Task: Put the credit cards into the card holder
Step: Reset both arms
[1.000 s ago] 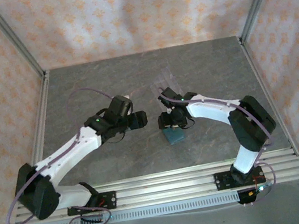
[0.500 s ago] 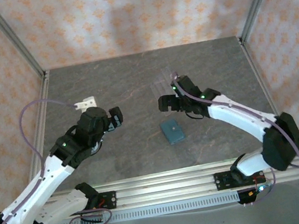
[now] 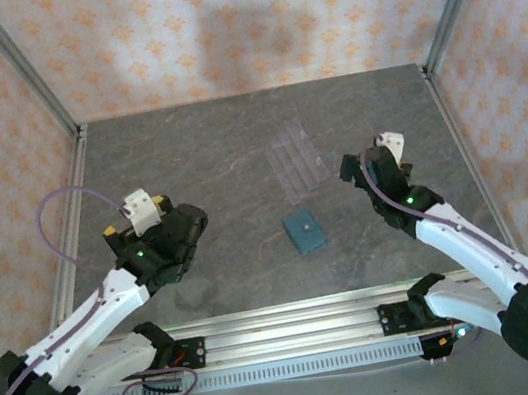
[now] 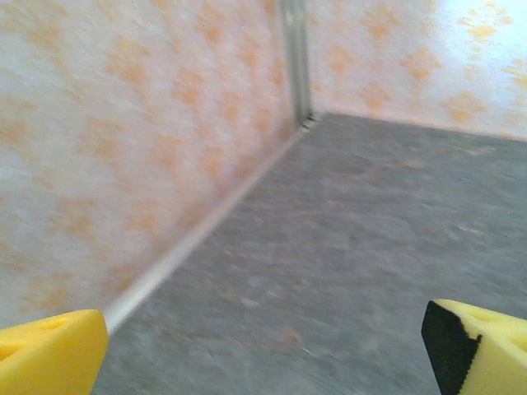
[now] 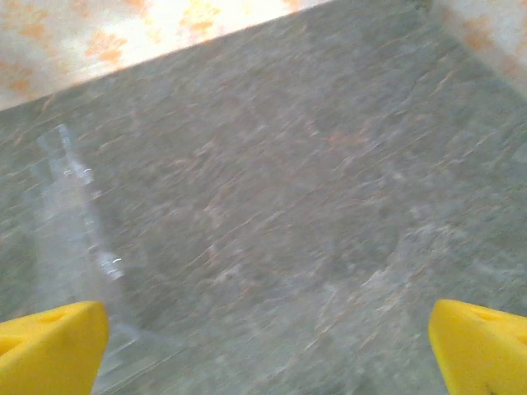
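Table (image 3: pixel 205 146): grey slab, boxed by patterned walls (image 3: pixel 234 20) on the left, far and right. Metal posts (image 3: pixel 25 70) stand at both far corners and strips run along the side edges. The near edge is the slotted rail (image 3: pixel 295 319) carrying both bases.

Left arm (image 3: pixel 91 313): reaches raised across the near-left, wrist close to the left edge strip and aimed at the far-left corner. Little room on its left; open slab to its right and far side.

Right arm (image 3: pixel 464 240): runs up the right side, wrist right of centre, apart from the right wall.

Clear rack (image 3: pixel 296 160): flat on the table, far of centre, between the two wrists and closer to the right one.

Card holder (image 3: pixel 304 231): looks folded shut, flat at table centre. It sits near of the rack without touching it, apart from both arms, with free table all round.

Left gripper (image 4: pixel 263 362): released, yellow pads (image 4: pixel 49 350) spread wide, bare table between them.

Right gripper (image 5: pixel 263 354): released, pads wide, bare table between them, with the rack ahead of one pad.
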You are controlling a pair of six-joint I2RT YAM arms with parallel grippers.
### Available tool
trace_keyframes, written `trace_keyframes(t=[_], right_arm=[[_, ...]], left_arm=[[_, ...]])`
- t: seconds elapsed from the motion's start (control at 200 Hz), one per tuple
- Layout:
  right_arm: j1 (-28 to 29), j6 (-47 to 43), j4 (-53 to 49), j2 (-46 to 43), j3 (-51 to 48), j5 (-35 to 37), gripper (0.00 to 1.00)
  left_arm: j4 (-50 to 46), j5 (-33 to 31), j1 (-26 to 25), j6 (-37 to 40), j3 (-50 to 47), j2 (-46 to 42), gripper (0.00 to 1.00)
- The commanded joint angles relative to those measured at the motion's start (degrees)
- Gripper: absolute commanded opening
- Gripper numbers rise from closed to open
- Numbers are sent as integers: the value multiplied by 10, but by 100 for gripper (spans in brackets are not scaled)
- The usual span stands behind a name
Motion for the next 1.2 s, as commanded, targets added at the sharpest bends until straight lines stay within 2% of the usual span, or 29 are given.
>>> trace_keyframes(t=[0.0, 0.085, 0.19, 0.245, 0.265, 0.275, 0.29, 0.375, 0.445, 0.53, 0.641, 0.796, 0.896, 0.941, 0.966, 0.996, 1.026, 1.081, 1.116, 1.191], right_arm=[[-9, -73, 155, -28, -81, 47, 99], [-11, -99, 244, -39, -133, 63, 99], [-17, -111, 265, -31, -147, 65, 99], [-19, -111, 264, -24, -147, 62, 99], [-18, -112, 265, -22, -147, 60, 99], [-18, -112, 266, -20, -146, 60, 99], [-19, -112, 267, -17, -147, 59, 99], [-19, -113, 268, -5, -145, 60, 100], [-19, -114, 270, 2, -144, 63, 99], [-20, -116, 265, 0, -143, 61, 99], [-20, -110, 265, -2, -145, 59, 100], [-20, -110, 266, 0, -142, 53, 99], [-20, -110, 264, 4, -141, 53, 99], [-20, -108, 264, 3, -140, 50, 99], [-20, -107, 264, 4, -140, 49, 99], [-20, -108, 264, 3, -140, 49, 99], [-20, -109, 261, 2, -139, 52, 100], [-20, -109, 255, -3, -138, 53, 99], [-20, -110, 255, -8, -140, 53, 99], [-20, -110, 258, -15, -144, 59, 99]], left_arm=[[3, -161, 3, -36, -6, 48, 100], [-63, -194, 4, -114, 13, 115, 100], [-269, -234, -1, -353, 80, 222, 99], [-434, -270, -22, -526, 131, 285, 99], [-539, -286, -32, -636, 148, 309, 99], [-597, -295, -37, -720, 158, 327, 99], [-648, -310, -46, -753, 166, 347, 99], [-664, -327, -86, -682, 227, 394, 99], [-664, -328, -109, -672, 248, 394, 99], [-663, -327, -123, -663, 263, 361, 99], [-663, -321, -133, -557, 312, 314, 99], [-663, -265, -140, -453, 364, 244, 99], [-648, -238, -174, -382, 392, 221, 99], [-603, -205, -182, -318, 399, 203, 99], [-562, -178, -184, -257, 398, 184, 99], [-451, -134, -185, -165, 382, 148, 99], [-311, -77, -185, -11, 345, 95, 99], [-119, 21, -182, 140, 259, -12, 99], [-55, 46, -179, 181, 223, -65, 99], [-6, 85, -156, 225, 204, -120, 100]])
